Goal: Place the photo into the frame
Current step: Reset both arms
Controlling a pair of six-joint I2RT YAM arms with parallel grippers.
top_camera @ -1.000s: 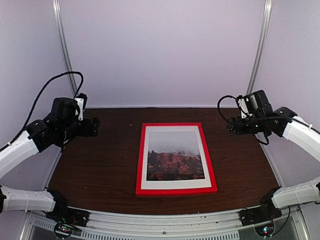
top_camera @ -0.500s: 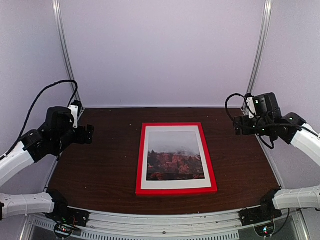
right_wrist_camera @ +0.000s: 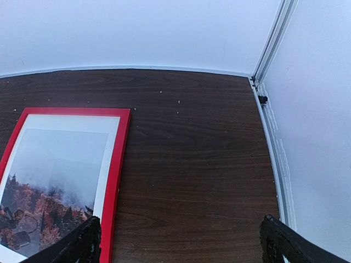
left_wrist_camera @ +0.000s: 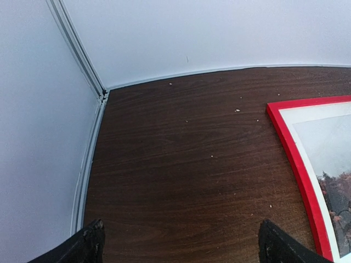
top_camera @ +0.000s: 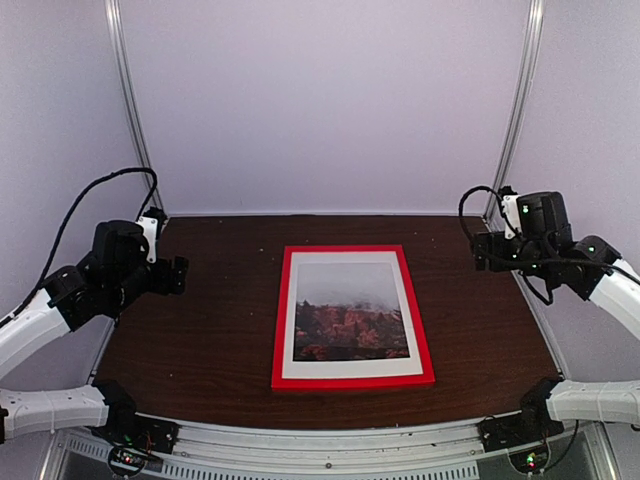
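Observation:
The red frame (top_camera: 353, 380) lies flat at the middle of the dark table, front side up. Inside it, ringed by a white border, shows the photo (top_camera: 351, 310) of red-orange land under misty sky. In the left wrist view the frame's (left_wrist_camera: 296, 159) far left corner and part of the photo (left_wrist_camera: 334, 148) sit at the right edge. The right wrist view has the frame (right_wrist_camera: 116, 164) and photo (right_wrist_camera: 52, 175) at the lower left. My left gripper (top_camera: 178, 274) (left_wrist_camera: 181, 244) hangs open over bare table left of the frame. My right gripper (top_camera: 480, 250) (right_wrist_camera: 181, 241) is open, right of the frame. Neither touches anything.
White booth walls close the table at the back and both sides, with metal corner rails (top_camera: 125, 95) (top_camera: 520, 95). Small pale crumbs (left_wrist_camera: 237, 110) dot the dark wood table (top_camera: 200, 340). The arm bases and a metal rail (top_camera: 330, 445) line the near edge.
Both arms have shifted slightly outward, the left one toward the left wall and the right one toward the right wall. The frame and photo have not moved.

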